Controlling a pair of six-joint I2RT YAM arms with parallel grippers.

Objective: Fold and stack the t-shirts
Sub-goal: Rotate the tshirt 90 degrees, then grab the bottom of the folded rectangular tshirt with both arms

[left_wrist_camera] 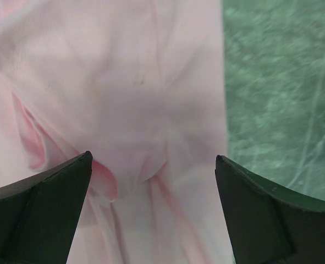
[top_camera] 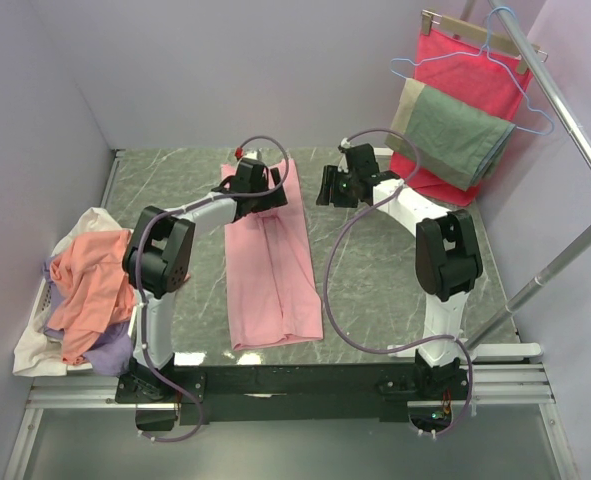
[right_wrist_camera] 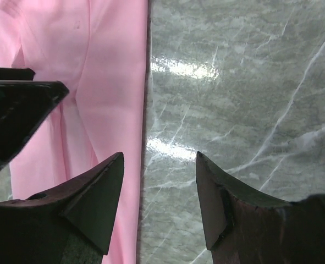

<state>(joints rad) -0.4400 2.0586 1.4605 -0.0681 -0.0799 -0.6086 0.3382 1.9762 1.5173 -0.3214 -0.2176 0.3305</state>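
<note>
Grey-green stone tabletop, lilac walls all round. Down the middle, one pink t-shirt, flat, already tucked into a long strip. Off at the left edge, a heap of more t-shirts, orange, white and lilac, not yet folded.

Above the far end of the pink strip, left claw. Spread as wide as can be, nothing in it, cloth right below. Just beside the strip's right edge, right claw. About half open, nothing in it either, only bare stone under the gap.

Looks like time to grab the far end and fold it toward the near end. Plenty to go wrong:

Might pinch only the top layer with the left claw, since a few layers lie there in soft bumps. Then pulls the tucked sides open and spoils the strip.

Might shut the right claw on bare stone, being off the cloth. Then lifts one corner only and twists the strip.

Might bump claw against claw, both so near each other at the far end.

Might catch the purple cable hanging close by the right edge and drag the cloth crooked.

Safer to slide the right claw over the cloth first.
</note>
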